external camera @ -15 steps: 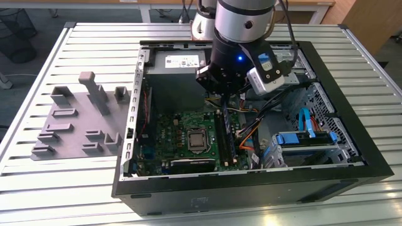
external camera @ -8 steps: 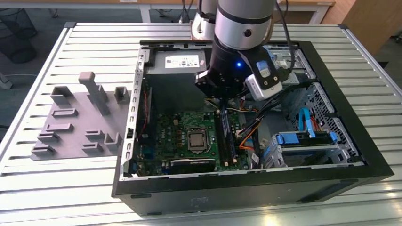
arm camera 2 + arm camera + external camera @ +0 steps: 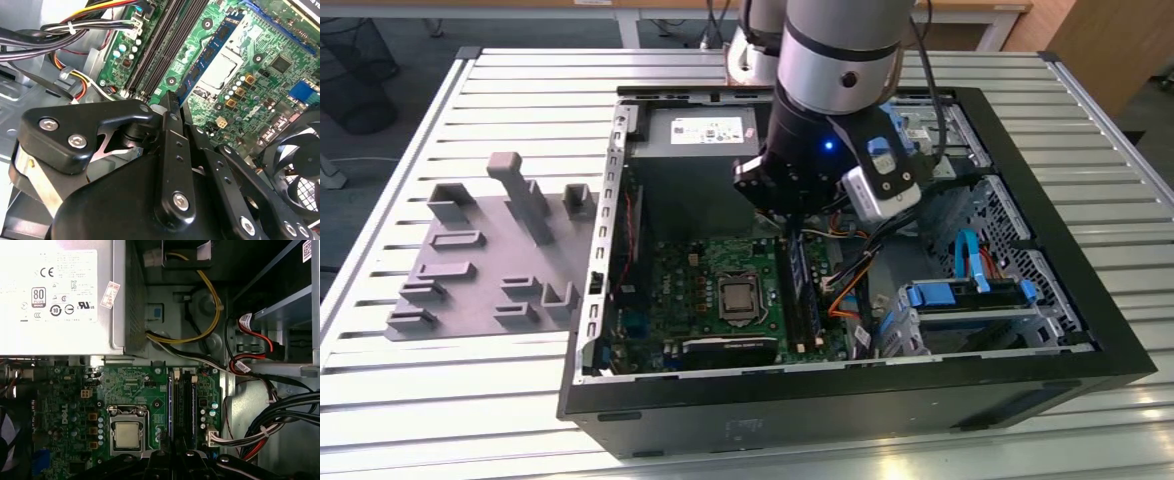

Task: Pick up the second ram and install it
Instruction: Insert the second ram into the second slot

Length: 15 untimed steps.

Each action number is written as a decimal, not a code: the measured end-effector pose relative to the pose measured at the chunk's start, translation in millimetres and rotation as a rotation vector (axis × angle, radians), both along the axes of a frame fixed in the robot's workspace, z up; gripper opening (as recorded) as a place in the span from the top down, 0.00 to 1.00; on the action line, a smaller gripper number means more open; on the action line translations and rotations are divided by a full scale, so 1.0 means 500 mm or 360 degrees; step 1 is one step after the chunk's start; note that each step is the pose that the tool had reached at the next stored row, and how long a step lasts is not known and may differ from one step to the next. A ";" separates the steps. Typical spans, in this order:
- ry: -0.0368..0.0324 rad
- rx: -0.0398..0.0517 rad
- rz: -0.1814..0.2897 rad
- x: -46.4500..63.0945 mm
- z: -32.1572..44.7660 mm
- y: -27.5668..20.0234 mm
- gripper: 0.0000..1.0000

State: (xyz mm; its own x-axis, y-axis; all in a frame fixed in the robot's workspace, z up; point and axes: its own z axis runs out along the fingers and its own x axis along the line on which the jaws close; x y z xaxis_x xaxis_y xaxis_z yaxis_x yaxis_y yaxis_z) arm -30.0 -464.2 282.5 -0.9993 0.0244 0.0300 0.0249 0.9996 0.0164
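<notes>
A ram (image 3: 212, 50), a green-blue board with black chips, is held in my gripper above the slots beside the processor socket (image 3: 220, 70). It appears as a thin upright strip in the exterior view (image 3: 798, 290). I cannot tell whether it is the second ram. Below it run black slots (image 3: 155, 50) with nothing in them. My gripper (image 3: 175, 100) hovers just above the far end of these slots, inside the open computer case (image 3: 787, 222). Its fingers are closed on the end of the ram.
The grey power supply (image 3: 700, 130) sits at the back of the case. Cable bundles (image 3: 270, 415) and a blue drive cage (image 3: 974, 295) crowd the exterior view's right. A grey fixture plate (image 3: 480, 260) with blocks lies on the slatted table, outside the case on the exterior view's left.
</notes>
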 end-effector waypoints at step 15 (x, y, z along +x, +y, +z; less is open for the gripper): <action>0.0024 0.0000 -0.0020 0.012 -0.044 -0.0110 0.86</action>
State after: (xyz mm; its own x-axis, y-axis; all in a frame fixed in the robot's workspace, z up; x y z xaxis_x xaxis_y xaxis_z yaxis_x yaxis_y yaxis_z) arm -24.1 -469.7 260.7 -0.9983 0.0369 0.0448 0.0377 0.9992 0.0156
